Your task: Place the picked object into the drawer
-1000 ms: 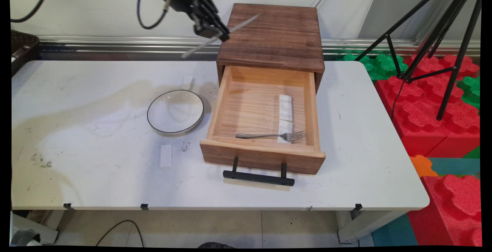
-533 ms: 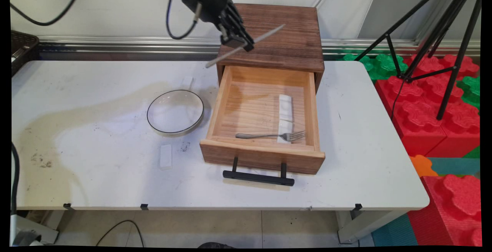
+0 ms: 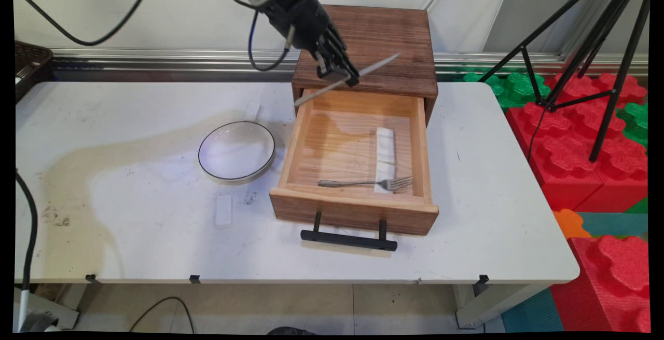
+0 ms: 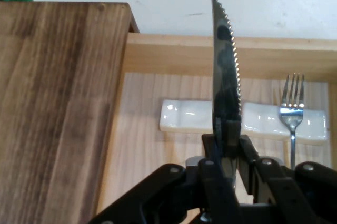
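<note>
My gripper (image 3: pixel 342 78) is shut on a metal table knife (image 3: pixel 346 79), held crosswise above the back edge of the open wooden drawer (image 3: pixel 358 166). In the hand view the knife's serrated blade (image 4: pixel 225 61) stands up between the fingers (image 4: pixel 247 153), with my gripper (image 4: pixel 226 150) over the drawer. Inside the drawer lie a fork (image 3: pixel 365 183) and a white cutlery rest (image 3: pixel 385 158); the fork (image 4: pixel 292 113) and the rest (image 4: pixel 242 119) show behind the blade. The dark wooden cabinet top (image 3: pixel 371 49) is just behind the gripper.
A white plate with a dark rim (image 3: pixel 237 150) sits left of the drawer. A small white block (image 3: pixel 224 210) lies in front of the plate and another (image 3: pixel 252 111) behind it. The drawer's black handle (image 3: pixel 348 239) juts toward the table's near edge. A black tripod (image 3: pixel 581 44) stands right.
The gripper has carried the knife to the right and downward, from left of the cabinet to above the back of the open drawer. Nothing on the table moved.
</note>
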`<state>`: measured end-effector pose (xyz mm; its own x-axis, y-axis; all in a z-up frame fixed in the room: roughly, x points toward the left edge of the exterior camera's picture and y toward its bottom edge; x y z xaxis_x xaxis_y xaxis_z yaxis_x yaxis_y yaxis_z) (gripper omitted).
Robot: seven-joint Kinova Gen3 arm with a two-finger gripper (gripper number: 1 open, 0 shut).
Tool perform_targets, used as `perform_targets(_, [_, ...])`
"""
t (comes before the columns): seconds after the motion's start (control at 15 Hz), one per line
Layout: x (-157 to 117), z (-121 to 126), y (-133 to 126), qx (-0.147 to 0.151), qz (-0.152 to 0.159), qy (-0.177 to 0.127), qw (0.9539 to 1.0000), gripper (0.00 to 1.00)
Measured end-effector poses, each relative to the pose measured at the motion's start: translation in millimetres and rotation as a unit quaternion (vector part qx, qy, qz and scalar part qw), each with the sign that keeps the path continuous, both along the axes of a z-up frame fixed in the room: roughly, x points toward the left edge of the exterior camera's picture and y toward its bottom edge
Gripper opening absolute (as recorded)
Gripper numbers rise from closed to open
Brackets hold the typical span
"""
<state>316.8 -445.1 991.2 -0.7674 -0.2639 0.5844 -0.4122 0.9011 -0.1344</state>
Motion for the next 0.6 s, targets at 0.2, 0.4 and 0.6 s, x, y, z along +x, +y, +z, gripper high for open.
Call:
perform_targets(0.2, [-5, -15, -5, 0.006, -0.006, -0.001, 1.0, 0.0])
perform_targets(0.4, [-8, -32, -10, 0.012, -0.012, -0.003, 0.9998, 0.0])
perform_targets(0.6, [-10, -47, -15, 0.017, -0.017, -0.003, 0.9997, 0.0])
